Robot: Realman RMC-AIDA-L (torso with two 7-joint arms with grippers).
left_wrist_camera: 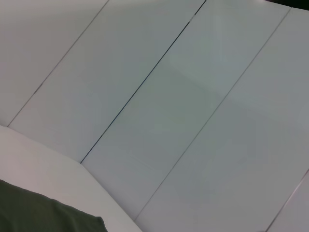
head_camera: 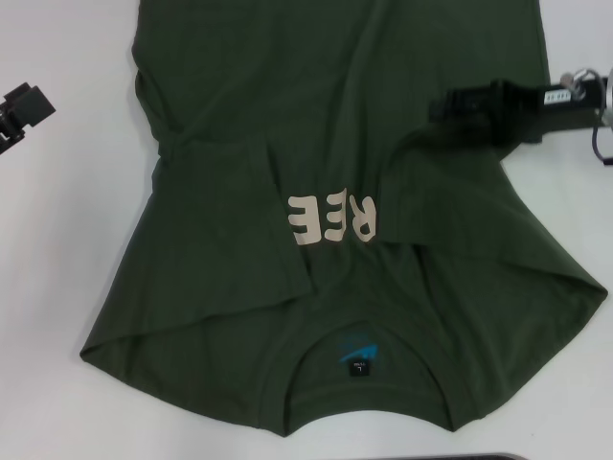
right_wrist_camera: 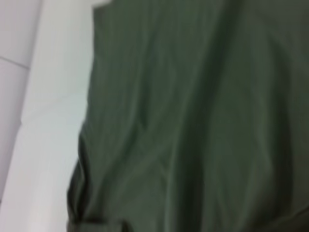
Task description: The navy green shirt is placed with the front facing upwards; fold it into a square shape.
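Where the head camera looks down, one dark green shirt (head_camera: 335, 192) covers most of the white worktop (head_camera: 57, 249), its collar nearest the robot and its hem running off the far edge. Both sleeves are folded inward over the chest, so only the cream letters "REE" (head_camera: 333, 218) show between them, and one small blue-and-black neck label (head_camera: 359, 359) sits inside the collar. Two pincers are in view. A left pincer (head_camera: 19, 107) sits at the far left, off the cloth; whether it is spread I cannot tell. A right pincer (head_camera: 450, 103) reaches in over the shirt's right side, and its state cannot be told either.

From the left wrist, one corner of the shirt (left_wrist_camera: 43, 215) lies on the worktop (left_wrist_camera: 53, 166).

From the right wrist, wrinkled shirt cloth (right_wrist_camera: 193, 116) fills most of the picture beside the worktop (right_wrist_camera: 48, 130).
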